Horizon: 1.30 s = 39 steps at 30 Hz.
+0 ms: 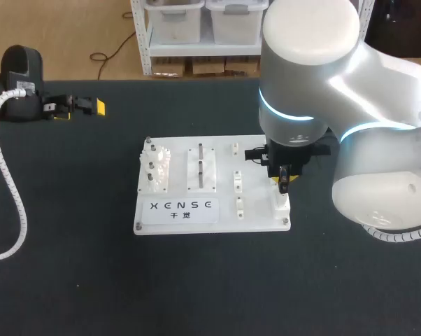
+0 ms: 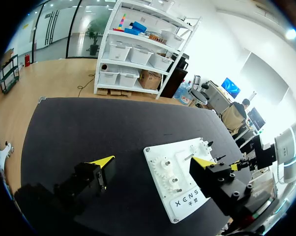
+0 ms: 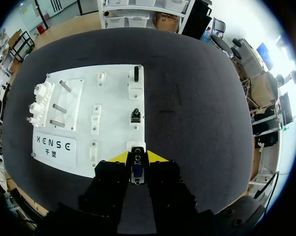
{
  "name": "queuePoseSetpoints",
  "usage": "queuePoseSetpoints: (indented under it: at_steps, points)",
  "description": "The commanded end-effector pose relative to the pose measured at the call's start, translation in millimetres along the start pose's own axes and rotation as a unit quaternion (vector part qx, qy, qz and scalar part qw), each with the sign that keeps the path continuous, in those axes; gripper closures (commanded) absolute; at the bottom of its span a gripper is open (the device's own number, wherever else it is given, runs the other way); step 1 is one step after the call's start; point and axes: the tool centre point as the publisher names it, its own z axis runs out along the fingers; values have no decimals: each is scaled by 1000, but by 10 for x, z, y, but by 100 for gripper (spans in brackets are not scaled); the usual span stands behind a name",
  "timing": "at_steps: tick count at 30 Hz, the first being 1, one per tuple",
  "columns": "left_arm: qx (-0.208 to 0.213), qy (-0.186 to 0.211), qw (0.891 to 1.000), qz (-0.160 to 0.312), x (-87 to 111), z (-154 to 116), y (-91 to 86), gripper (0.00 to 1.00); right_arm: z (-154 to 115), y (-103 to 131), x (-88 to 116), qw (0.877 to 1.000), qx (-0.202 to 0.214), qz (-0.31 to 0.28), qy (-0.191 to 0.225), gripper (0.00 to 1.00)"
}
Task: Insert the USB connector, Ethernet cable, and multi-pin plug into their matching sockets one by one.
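Two sockets in the board's (image 1: 259,203) column on the right arm's side are seen to be filled. A far connector (image 3: 136,73) and a middle connector (image 3: 135,116), both dark, are taken to be the USB and Ethernet ends, though which is which cannot be told. The third insertion is therefore judged to be the step in hand.

A small metal-faced plug (image 3: 136,169), probably the multi-pin one, is pinched between the yellow tips of the right gripper (image 3: 136,156). It is held just above the near socket (image 1: 282,206), a white block at the board's near corner. Whether plug and socket touch cannot be told.

A straight downward press is called for next. The plug's long side must be lined up with the slot, since a multi-pin face is likely to jam or bend if it is tilted. Release should be made only once the plug is fully seated.

The left gripper (image 2: 153,161) is parked at the table's far left, well apart from the board, with its fingers spread wide and nothing between them.

The board is laid flat on a black, matte table (image 1: 70,245). Gears (image 1: 154,168) and pegs (image 1: 201,164) are mounted on its other half, apart from the socket column, so room for the descent is judged sufficient.
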Motion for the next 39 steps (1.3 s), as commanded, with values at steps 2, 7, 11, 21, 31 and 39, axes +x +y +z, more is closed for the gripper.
queuePoseSetpoints:
  at_steps: [2, 7, 11, 21, 31, 39]
  points:
    - [0, 0, 1000, 0, 0, 0, 0, 0, 0, 7, 25, 1000, 0, -1, 0, 100]
    - [0, 0, 1000, 0, 0, 0, 0, 0, -15, 13, 24, 1000, -2, -3, -1, 100]
    - [0, 0, 1000, 0, 0, 0, 0, 0, -12, 8, 23, 1000, -1, -3, -1, 100]
    - [0, 0, 1000, 0, 0, 0, 0, 0, 1, 0, 49, 1000, 1, -5, -1, 100]
    - [0, 0, 1000, 0, 0, 0, 0, 0, 47, -20, 53, 1000, 8, -3, -5, 100]
    - [0, 0, 1000, 0, 0, 0, 0, 0, 60, -20, 25, 1000, 2, 0, -8, 100]
